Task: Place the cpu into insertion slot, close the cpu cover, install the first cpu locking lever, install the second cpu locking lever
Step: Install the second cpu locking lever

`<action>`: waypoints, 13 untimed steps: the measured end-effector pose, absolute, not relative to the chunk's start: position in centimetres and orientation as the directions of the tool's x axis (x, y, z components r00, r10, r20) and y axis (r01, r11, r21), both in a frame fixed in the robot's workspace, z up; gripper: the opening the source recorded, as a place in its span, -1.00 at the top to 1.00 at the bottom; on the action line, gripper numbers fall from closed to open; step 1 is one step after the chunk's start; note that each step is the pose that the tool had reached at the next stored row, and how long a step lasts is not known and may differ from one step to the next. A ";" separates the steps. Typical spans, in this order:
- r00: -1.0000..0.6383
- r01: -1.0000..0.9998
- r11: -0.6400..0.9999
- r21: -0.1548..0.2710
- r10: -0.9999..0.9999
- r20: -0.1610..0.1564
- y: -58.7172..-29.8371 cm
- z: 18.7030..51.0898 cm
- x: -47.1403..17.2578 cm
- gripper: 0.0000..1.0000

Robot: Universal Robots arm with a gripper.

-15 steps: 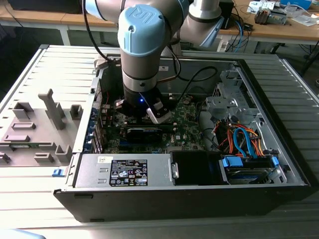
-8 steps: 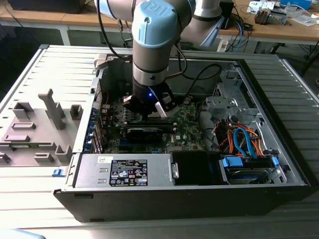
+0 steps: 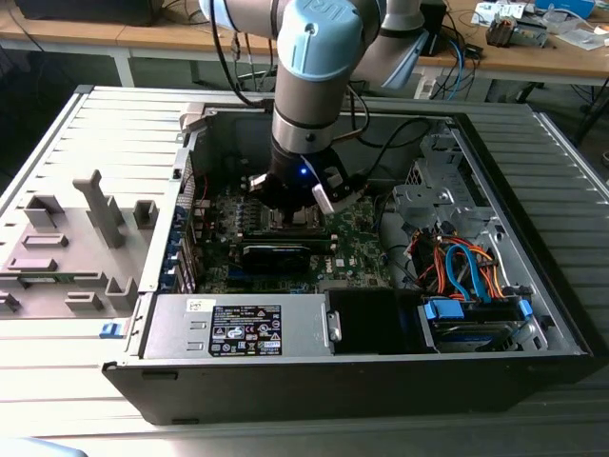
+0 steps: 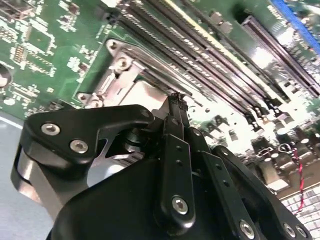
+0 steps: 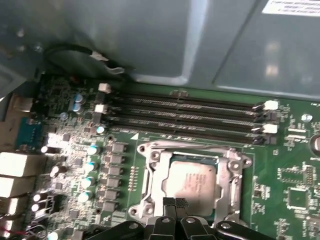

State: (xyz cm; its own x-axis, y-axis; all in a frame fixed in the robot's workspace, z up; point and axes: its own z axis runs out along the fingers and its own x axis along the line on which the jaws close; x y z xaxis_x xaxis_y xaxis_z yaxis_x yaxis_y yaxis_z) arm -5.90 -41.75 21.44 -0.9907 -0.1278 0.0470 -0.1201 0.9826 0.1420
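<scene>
The cpu [image 5: 192, 180], a silvery square chip, lies in the insertion slot [image 5: 150, 207] on the green board. The cpu cover [image 5: 233, 172], a silver frame, lies flat around it. My gripper [image 5: 175, 202] hangs just above the socket's near edge, its two dark fingertips pressed together with nothing visible between them. In the second wrist view the gripper [image 4: 176, 98] points down at the cpu [image 4: 145, 95] beside the cpu cover [image 4: 112, 82]. In the exterior view the gripper [image 3: 285, 211] is low inside the open computer case, over the board's middle. I cannot make out the locking levers clearly.
Long black memory slots [image 5: 190, 117] run beside the socket. A black card [image 3: 276, 253] sits nearer the case front. Bundled orange and blue cables [image 3: 466, 267] fill the exterior view's right, and a grey power supply [image 3: 238, 326] is at the front. A grey fixture tray [image 3: 67, 248] lies on the exterior view's left.
</scene>
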 end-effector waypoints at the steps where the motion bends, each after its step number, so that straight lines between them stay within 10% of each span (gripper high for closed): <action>1: -0.991 -0.120 0.983 0.140 -0.128 0.048 -41.7 21.6 -5.8 0.79; 13: -0.991 -0.120 0.985 0.127 -0.127 0.052 -41.5 25.0 -5.5 0.79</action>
